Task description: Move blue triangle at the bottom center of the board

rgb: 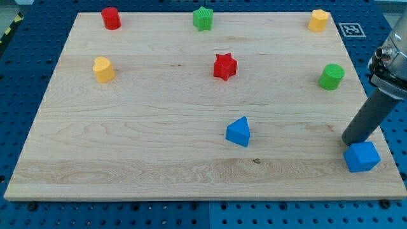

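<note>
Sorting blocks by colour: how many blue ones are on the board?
2: the blue triangle below centre, and the blue cube at the bottom right, beside my tip. None seems hidden.

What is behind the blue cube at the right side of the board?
Just above the blue cube, toward the view's top, stands my rod; my tip seems to touch the cube's upper left edge. The exact contact is hidden. The blue triangle lies far left, untouched.

My tip (349,142) touches the blue cube (362,157) — blue triangle (239,131) well left.
</note>
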Tool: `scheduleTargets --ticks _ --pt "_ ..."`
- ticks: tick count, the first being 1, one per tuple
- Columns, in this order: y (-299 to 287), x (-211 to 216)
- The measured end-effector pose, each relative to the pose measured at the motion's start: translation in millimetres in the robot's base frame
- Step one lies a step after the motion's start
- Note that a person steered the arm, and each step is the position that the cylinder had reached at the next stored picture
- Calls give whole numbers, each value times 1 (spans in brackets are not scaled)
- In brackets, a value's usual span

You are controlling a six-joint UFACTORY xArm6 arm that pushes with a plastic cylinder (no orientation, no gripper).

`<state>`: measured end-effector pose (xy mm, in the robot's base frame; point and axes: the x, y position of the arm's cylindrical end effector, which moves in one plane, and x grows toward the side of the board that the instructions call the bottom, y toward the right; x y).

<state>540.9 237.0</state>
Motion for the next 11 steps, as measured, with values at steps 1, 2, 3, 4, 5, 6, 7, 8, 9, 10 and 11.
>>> scheduleTargets --ticks 1,2,3,4,5,6,7,8,9,10,11 --pt "0 4" --pt "-6 -7" --pt "-48 -33" --pt "-72 -37" --pt "-78 -37" --pt "-107 -37" --pt "-149 -37" --pt "-191 -37" --pt "-226 -34" --pt "-243 -30" --pt "-233 -33"
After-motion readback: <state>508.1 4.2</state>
